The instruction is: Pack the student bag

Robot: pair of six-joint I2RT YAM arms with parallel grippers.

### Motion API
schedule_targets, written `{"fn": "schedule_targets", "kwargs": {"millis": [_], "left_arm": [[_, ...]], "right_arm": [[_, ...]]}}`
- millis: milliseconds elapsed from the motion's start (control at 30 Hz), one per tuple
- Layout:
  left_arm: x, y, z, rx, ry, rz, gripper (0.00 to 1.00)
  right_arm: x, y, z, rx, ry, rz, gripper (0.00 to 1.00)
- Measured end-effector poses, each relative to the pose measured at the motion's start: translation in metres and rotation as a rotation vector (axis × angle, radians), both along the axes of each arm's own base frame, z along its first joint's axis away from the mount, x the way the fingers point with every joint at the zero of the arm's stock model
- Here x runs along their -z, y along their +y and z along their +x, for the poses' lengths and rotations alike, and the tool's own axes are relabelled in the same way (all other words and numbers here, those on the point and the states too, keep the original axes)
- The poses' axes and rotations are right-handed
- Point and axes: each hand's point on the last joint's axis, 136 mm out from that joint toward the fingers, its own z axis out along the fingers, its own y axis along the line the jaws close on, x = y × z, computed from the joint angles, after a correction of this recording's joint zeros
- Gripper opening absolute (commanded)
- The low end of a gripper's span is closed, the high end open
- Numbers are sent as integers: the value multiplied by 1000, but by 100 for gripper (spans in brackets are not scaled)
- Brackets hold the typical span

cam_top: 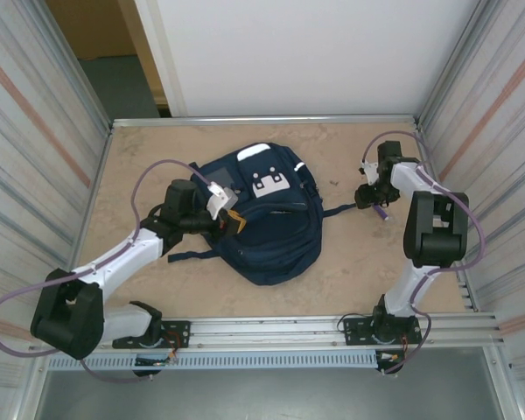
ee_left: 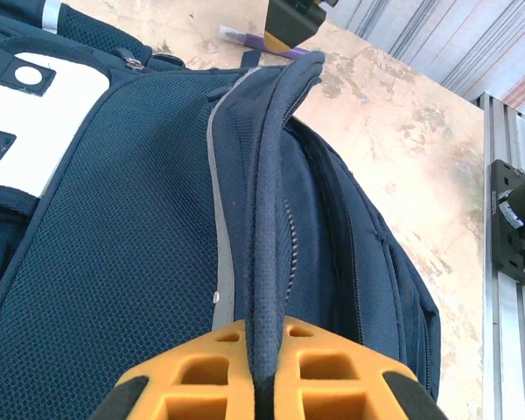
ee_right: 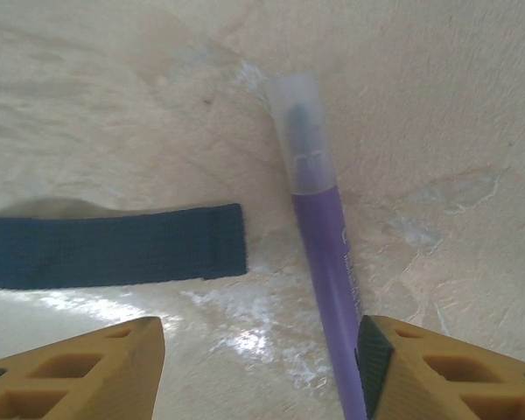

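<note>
- The student bag (cam_top: pixel 267 227) is seen lying flat at the middle of the desk (cam_top: pixel 350 271), its white patches turned to the far side and a dark strap (ee_right: pixel 114 249) trailing off to the right.
- A padded rim of the bag's navy fabric is held pinched in the closed left pincer (ee_left: pixel 264 372), on the bag's left side.
- The bag is judged soft and slack, bulky rather than heavy. It would likely sag if lifted by its mesh panel, so the firmer piped rim beside the zip is thought the best hold for keeping the mouth open.
- Further right, the right pincer (ee_right: pixel 262 367) is shown open and low over the desk, with a purple marker (ee_right: pixel 319 236) lying between its jaws, close by the right one and not yet gripped.
</note>
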Motion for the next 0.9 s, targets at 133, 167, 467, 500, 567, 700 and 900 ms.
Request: {"fn": "schedule_targets", "kwargs": {"millis": [133,167,467,500,567,700,900], "left_arm": [[-3,1,-1,-6,-2,-4,0],[-4,1,-1,-11,-4,-6,0],[-7,4,-3,-30,-2,-13,0],[-8,4,-3,-33,-1,-15,0],[-10,4,-4,-37,3,-21,0],[-15,5,-6,-47,11,-42,0],[-20,5,-13,-49,35,-73,0]], "right_arm": [[21,-12,0,10,38,-48,52],[24,-14,0,15,38,-51,46],[23,-12,5,6,4,-75,6],[22,-11,3,5,-7,-74,6],[16,-8,-5,-2,-29,-73,5],[-30,15,-11,-58,-162,-91,5],[-140,133,-18,-407,-445,-31,6]]}}
